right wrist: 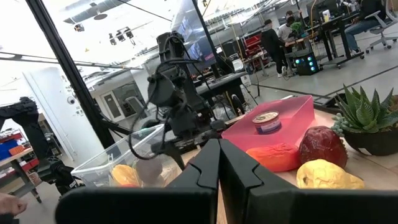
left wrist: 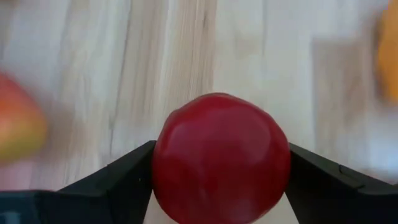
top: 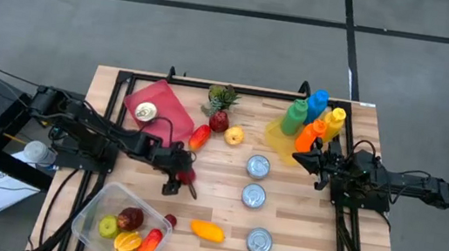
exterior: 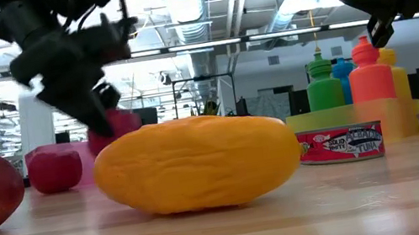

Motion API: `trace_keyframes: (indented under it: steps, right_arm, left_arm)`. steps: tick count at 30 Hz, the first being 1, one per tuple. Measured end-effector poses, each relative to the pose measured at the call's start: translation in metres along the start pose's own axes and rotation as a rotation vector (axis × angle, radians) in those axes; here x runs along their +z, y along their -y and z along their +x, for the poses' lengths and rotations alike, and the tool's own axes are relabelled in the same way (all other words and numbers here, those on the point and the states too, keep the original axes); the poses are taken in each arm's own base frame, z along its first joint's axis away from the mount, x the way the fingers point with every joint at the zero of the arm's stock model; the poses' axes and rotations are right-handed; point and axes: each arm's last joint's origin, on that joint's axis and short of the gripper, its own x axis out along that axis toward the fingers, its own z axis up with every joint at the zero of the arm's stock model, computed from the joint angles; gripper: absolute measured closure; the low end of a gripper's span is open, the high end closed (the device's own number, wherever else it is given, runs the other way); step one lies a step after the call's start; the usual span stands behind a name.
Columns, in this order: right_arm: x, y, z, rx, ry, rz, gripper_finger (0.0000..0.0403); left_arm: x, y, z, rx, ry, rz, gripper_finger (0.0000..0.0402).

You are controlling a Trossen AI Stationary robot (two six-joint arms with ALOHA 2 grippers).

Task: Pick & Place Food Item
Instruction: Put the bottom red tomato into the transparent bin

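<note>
Left gripper [top: 182, 181] clamping red fruit [left wrist: 221, 158] between 2 fingers, carrying over the wood; right gripper [top: 306, 160] idling closed near bottles [top: 313, 120]

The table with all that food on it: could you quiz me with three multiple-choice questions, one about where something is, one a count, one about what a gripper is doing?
1. Where does the orange mango lie?
A. inside the clear container
B. on the bare wood beside the clear container
C. on the pink box

2. How many tin cans stand in the row on the wood?
A. three
B. five
C. one

3. What is the left gripper doing?
A. hanging open and empty
B. gripping a bottle
C. clamping a red round fruit

Answers:
1 B: in the high view the orange mango lies on the table just outside the clear container.
2 A: three tin cans line up there; a fourth sits apart on the pink box.
3 C: the left gripper has the red round fruit between its fingers in the left wrist view.

The right gripper waits shut by the bottles.
</note>
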Motion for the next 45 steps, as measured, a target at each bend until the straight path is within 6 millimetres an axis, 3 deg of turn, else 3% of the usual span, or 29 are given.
trace_keyframes:
  steps: [12, 23, 26, 32, 38, 41, 45]
  right_arm:
    - [0.000, 0.000, 0.000, 0.000, 0.000, 0.000, 0.0403]
    - [0.000, 0.000, 0.000, 0.000, 0.000, 0.000, 0.0403]
    - [0.000, 0.000, 0.000, 0.001, 0.001, 0.000, 0.0403]
    - [0.000, 0.000, 0.000, 0.000, 0.000, 0.000, 0.0403]
    - [0.000, 0.000, 0.000, 0.003, -0.001, 0.000, 0.0403]
    - [0.000, 0.000, 0.000, 0.003, -0.002, 0.000, 0.0403]
    - [0.000, 0.000, 0.000, 0.003, -0.002, 0.000, 0.0403]
  left_arm:
    - [0.051, 0.008, -0.019, -0.061, 0.299, -0.084, 0.0104]
    - [0.066, 0.010, -0.029, -0.098, 0.448, -0.143, 0.0105]
    - [0.075, 0.009, -0.049, -0.137, 0.582, -0.187, 0.0105]
    - [0.089, 0.002, -0.116, -0.188, 0.938, -0.266, 0.0105]
    - [0.078, -0.006, -0.177, -0.297, 1.129, -0.402, 0.0105]
    - [0.070, -0.007, -0.192, -0.350, 1.132, -0.444, 0.0105]
    - [0.066, -0.008, -0.194, -0.372, 1.100, -0.479, 0.0105]
